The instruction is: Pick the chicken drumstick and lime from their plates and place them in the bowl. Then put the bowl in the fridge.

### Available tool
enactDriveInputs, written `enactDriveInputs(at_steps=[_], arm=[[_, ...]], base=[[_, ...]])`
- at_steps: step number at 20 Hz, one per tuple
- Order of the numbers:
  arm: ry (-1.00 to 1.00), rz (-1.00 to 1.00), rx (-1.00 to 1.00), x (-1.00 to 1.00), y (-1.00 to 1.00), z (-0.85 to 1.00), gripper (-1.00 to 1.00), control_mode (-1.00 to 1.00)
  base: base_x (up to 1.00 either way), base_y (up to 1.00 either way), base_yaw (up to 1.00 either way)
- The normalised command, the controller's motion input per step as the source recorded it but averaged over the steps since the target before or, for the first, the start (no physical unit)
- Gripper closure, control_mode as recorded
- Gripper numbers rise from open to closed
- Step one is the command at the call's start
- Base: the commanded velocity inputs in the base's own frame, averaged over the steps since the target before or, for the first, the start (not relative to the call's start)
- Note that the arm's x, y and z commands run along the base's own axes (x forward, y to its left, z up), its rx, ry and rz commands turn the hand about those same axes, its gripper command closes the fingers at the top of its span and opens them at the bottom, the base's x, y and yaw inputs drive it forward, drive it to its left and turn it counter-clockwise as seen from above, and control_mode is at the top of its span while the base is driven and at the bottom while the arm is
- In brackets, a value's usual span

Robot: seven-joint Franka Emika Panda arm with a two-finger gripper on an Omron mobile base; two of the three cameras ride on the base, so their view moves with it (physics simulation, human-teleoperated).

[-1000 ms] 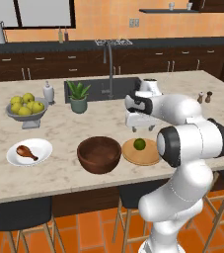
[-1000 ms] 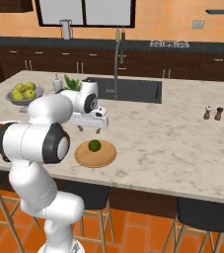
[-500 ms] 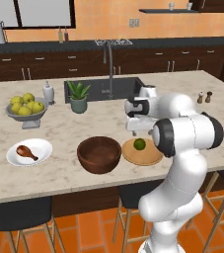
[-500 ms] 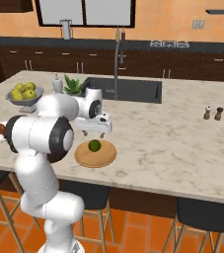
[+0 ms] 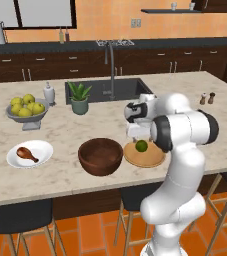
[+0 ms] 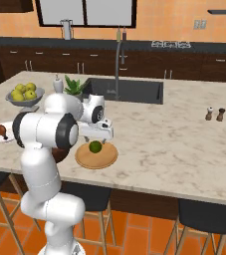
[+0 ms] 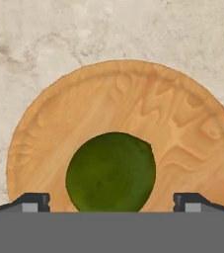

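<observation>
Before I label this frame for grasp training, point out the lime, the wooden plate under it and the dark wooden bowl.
lime (image 7: 111, 172), hand view, centre of the fruit.
wooden plate (image 7: 133, 99), hand view, bare grain above the lime.
bowl (image 5: 100, 155), left base view, inner hollow.

This is a home kitchen. A long marble-look worktop (image 5: 85, 127) forms an island across the middle of the frame, with a dark sink (image 5: 105, 90) and a tall tap (image 5: 111, 65) set into it. Dark wooden cabinets (image 5: 45, 67) with small handles run along the back under an orange wall, and a window (image 5: 32, 12) sits at the upper left. Stools (image 5: 17, 220) stand on an orange tiled floor (image 5: 90, 235) at the bottom. A fruit dish (image 5: 26, 110), potted plant (image 5: 79, 97), and salt and pepper shakers (image 5: 207, 98) sit on the worktop.
</observation>
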Motion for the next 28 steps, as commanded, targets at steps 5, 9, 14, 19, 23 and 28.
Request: enactDriveInputs(at_steps=[5,9,14,19,23,28], arm=[[0.06,0.00,0.00,-0.02,0.00,-0.31,-1.00,-1.00],[0.08,0.00,0.00,0.00,0.00,-0.30,-1.00,-1.00],[0.06,0.00,0.00,0.00,0.00,-0.31,1.00,-1.00],[0.00,0.00,0.00,0.00,0.00,-0.03,1.00,-1.00],[-0.16,0.00,0.00,-0.35,0.02,0.54,1.00,-1.00],[-0.33,0.01,-0.01,-0.53,0.39,1.00,1.00,-1.00]], base=[[0.00,0.00,0.00],[0.00,0.00,0.00],[0.00,0.00,0.00],[0.00,0.00,0.00],[0.00,0.00,0.00],[0.00,0.00,0.00]])
